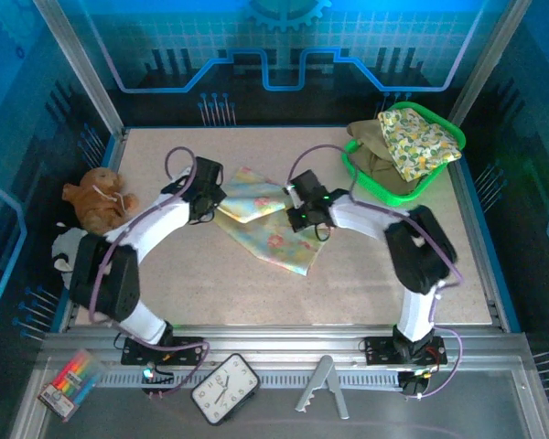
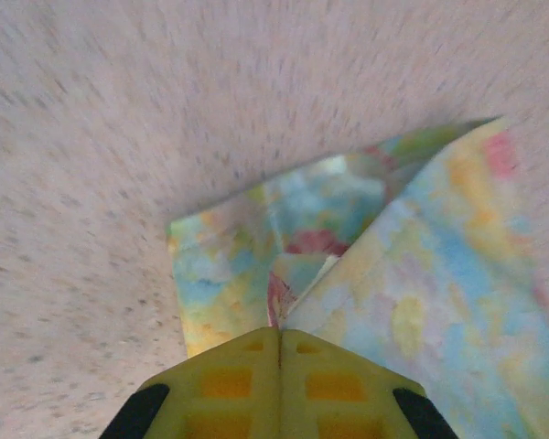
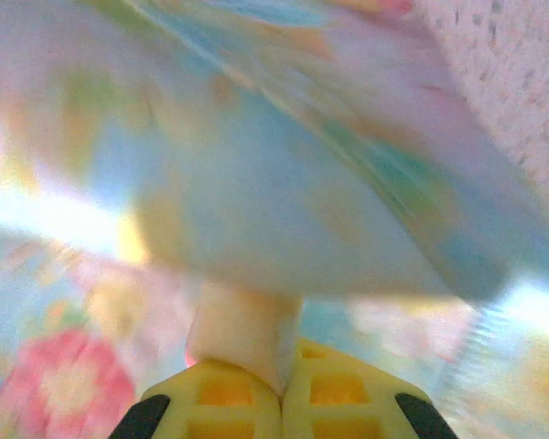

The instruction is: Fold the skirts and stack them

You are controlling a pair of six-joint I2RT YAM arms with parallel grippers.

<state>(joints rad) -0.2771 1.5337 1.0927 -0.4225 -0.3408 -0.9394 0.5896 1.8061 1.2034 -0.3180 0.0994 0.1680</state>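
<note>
From the overhead camera I read this as the first fold of the pastel floral skirt (image 1: 267, 230), which lies crumpled on the table (image 1: 393, 274) between my two grippers. The left gripper (image 1: 217, 203) sits at its left edge and the right gripper (image 1: 298, 216) at its right edge. Beyond the right gripper and off to its right, the green basket (image 1: 366, 180) holds a yellow print skirt (image 1: 423, 137) lying over an olive-khaki skirt (image 1: 370, 151), so neither of those is folded yet. On the left wrist camera the left gripper (image 2: 279, 340) has its jaws pressed together, and a corner of the pastel floral skirt (image 2: 421, 274) runs right into the seam between them. I take that as a pinch on the hem, with the rest of the cloth spreading ahead and to the right over the bare table (image 2: 119, 137). On the right wrist camera, though it is blurred, the right gripper (image 3: 282, 377) is also closed, and a pale tuck of the pastel floral skirt (image 3: 256, 183) is caught between its tips while the cloth billows above. With both edges gripped, my next move calls for lifting evenly, drawing the cloth taut and flat, and then carrying one edge across the other without letting either pinch slip.
</note>
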